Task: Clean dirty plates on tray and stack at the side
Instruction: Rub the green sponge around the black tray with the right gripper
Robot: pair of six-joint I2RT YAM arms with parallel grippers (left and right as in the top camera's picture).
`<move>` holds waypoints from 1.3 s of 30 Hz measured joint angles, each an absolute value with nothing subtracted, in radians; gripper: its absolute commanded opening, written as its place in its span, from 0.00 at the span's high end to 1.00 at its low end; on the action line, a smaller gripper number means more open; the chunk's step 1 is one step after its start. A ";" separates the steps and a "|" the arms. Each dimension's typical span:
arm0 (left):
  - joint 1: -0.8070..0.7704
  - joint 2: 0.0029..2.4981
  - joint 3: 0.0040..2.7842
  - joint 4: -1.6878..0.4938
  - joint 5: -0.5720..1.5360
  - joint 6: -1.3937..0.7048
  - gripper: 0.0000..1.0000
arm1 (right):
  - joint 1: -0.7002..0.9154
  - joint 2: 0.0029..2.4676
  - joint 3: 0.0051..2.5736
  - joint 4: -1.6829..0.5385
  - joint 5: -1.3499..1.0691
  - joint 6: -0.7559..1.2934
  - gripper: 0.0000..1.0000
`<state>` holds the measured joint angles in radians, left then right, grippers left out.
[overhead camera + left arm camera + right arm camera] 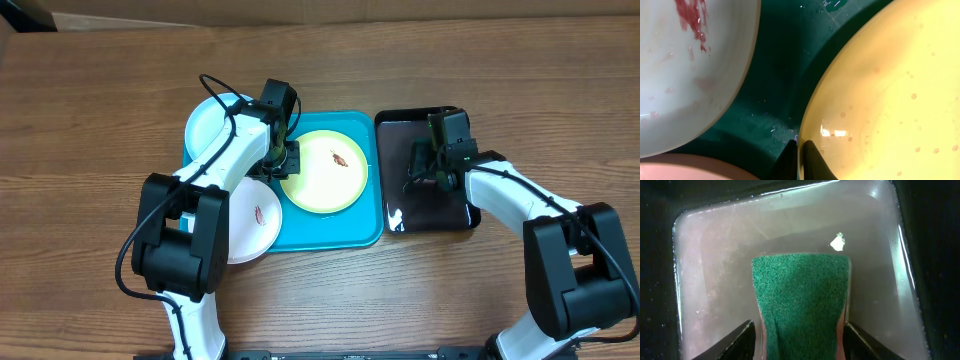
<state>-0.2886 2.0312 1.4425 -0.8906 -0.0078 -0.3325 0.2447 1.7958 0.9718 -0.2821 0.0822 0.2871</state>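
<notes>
White arms [225, 160] with black joints and cables carry a black left hand [799, 152] and right hand [799, 335].

Likely a robotics lab, two robot arms [228, 152] at a wood-grain table [90, 260]

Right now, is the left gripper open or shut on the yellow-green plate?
Shut. In the left wrist view, the left gripper pinches the yellow-green plate at its rim, jaws nearly together.

We show a glossy black tray [395, 130] on the wooden table [100, 100], with a green sponge [800, 300] over its wet floor.
</notes>
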 measured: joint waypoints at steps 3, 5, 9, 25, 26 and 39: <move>-0.289 2.031 1.443 -0.891 -0.008 -0.332 0.92 | 0.245 1.796 0.972 -0.282 0.083 0.287 0.48; -0.289 2.031 1.443 -0.891 -0.008 -0.332 0.91 | 0.245 1.796 0.972 -0.282 0.083 0.288 0.50; -0.289 2.031 1.443 -0.891 -0.008 -0.332 0.90 | 0.245 1.796 0.972 -0.286 0.082 0.287 0.49; -0.289 2.031 1.443 -0.894 -0.008 -0.321 0.66 | 0.245 1.763 1.018 -0.450 0.081 0.268 0.96; -0.289 2.031 1.443 -0.894 -0.008 -0.321 0.65 | 0.245 1.746 1.037 -0.488 0.082 0.260 0.96; -0.289 2.031 1.443 -0.898 -0.008 -0.318 0.61 | 0.246 1.536 1.196 -0.827 0.058 0.212 0.96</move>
